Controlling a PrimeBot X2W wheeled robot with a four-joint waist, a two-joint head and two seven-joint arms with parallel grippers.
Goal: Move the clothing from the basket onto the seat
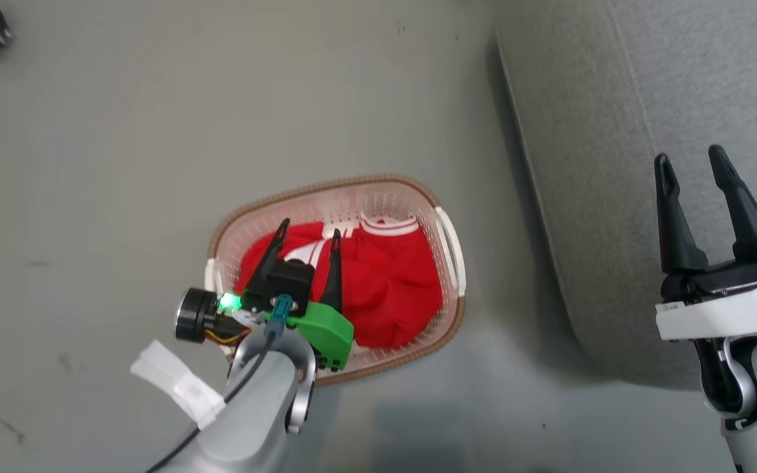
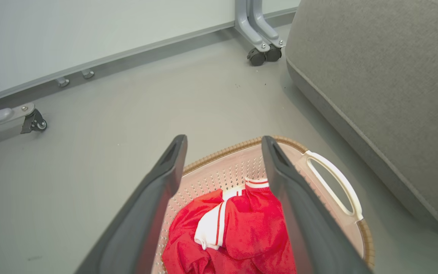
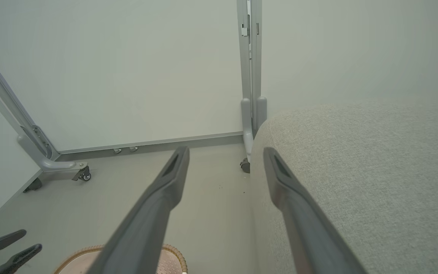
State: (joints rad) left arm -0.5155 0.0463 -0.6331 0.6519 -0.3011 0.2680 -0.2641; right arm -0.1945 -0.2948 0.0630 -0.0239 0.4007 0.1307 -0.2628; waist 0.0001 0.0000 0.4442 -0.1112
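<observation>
No legible text, number or brand anywhere; illegibly tiny print on the right tool [image 1: 689,156].

Left hand [image 1: 310,228]: black fingers [image 1: 272,256], green bracket [image 1: 329,335]

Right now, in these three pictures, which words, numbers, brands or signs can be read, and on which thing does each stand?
Nothing can be read with certainty.
Tiny dark print on the white housing below the right pincer: too small to read.
White tape on the left arm: no writing visible.
Basket and clothing: no lettering visible.
</observation>
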